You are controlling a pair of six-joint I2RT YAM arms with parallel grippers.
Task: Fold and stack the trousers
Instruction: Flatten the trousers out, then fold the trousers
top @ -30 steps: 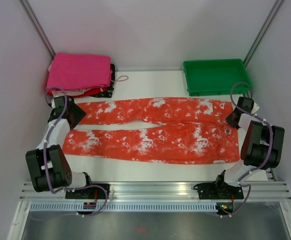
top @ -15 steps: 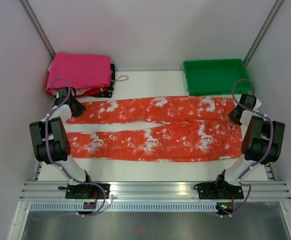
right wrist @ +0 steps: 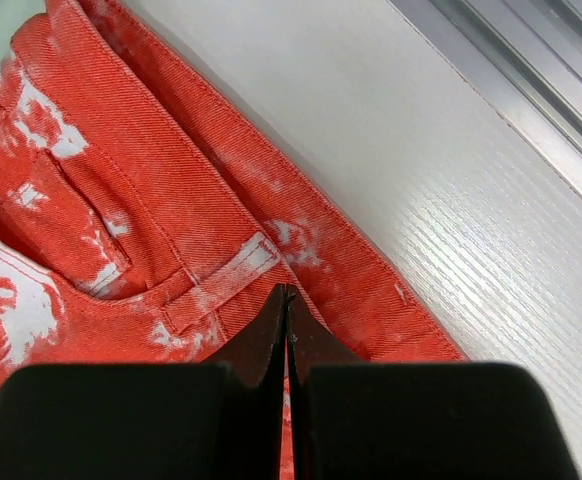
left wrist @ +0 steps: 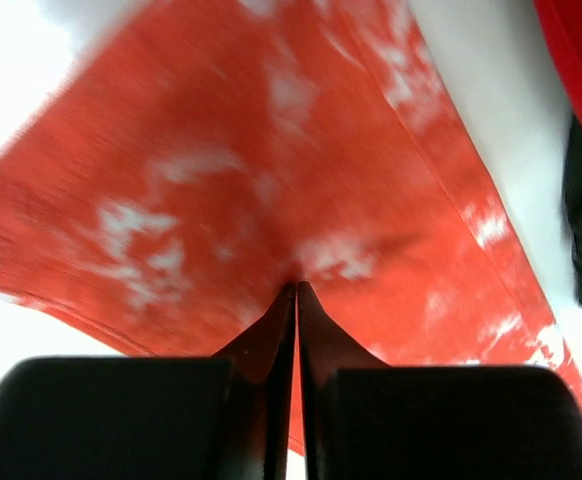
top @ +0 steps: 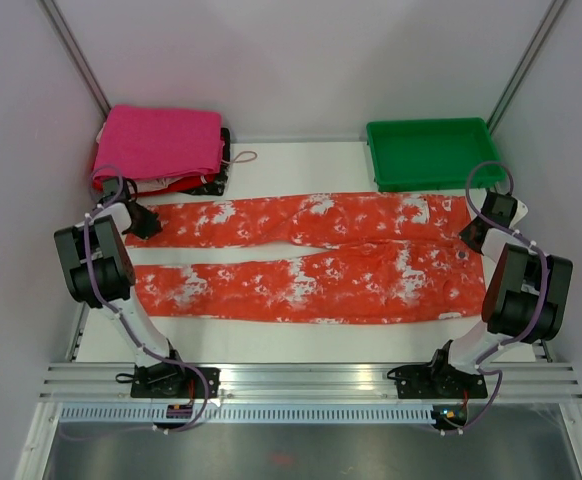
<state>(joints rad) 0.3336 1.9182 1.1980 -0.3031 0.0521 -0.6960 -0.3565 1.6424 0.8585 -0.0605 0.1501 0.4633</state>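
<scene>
Pinching was the word for it. The left hand point(left wrist: 296, 287) had its two black fingers pressed tight together, with a small pucker of cloth caught at their tips. That was at the hem end of the far leg of the orange-and-white mottled denim trousers point(top: 311, 270). The right hand point(right wrist: 285, 290) was likewise closed, fingers meeting on the waistband just beside a belt loop and near the fabric's edge. I took it to be gripping cloth too, though I could not tell how deep the bite went.

Between them the trousers lay flat and full length across the white worktop point(top: 301, 335). The waist was toward the right arm, and both legs ran left with a narrow bare strip between them.

To my eye the garment would handle as soft and limp but with some heft. It would likely sag in the middle and drag on the surface rather than lift as one piece. The stitched waistband looked the surest hold. The single-layer hem seemed likelier to slip, so a grip right at the corners would suit.

Further off, a pile of folded cloth topped in bright pink point(top: 161, 140) sat near the leg ends. A green plastic tray point(top: 431, 124) stood just beyond the waist.
</scene>
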